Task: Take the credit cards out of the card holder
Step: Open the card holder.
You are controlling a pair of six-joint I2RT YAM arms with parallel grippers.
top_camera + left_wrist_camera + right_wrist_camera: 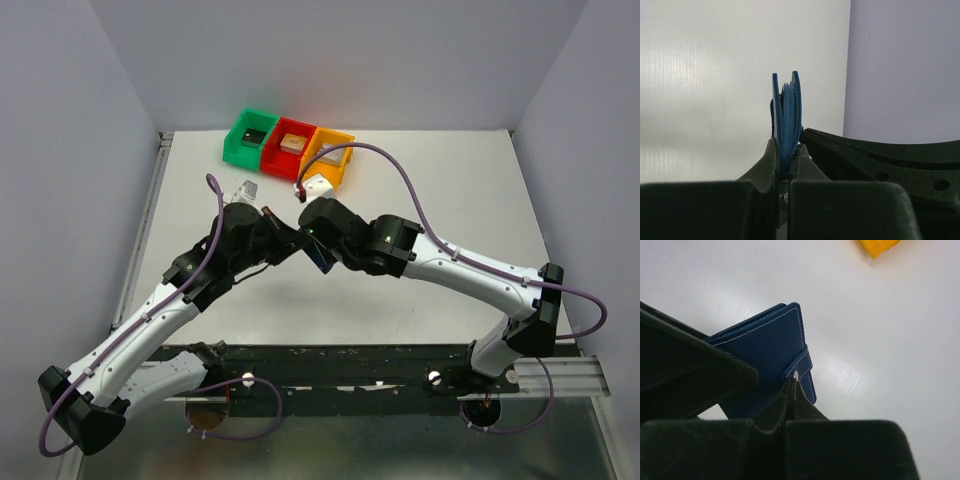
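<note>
You're pinching the folded wallet (786,105) edge-on w/ the L hand (786,150) & clamping its snap tab (802,362) w/ the R hand (793,387), over the desk (880,340).

the left gripper (785,165) and right gripper (793,389) are showing matte black fingers (766,165); white arm links (150,335) are carrying looping purple cables (370,148).
</note>
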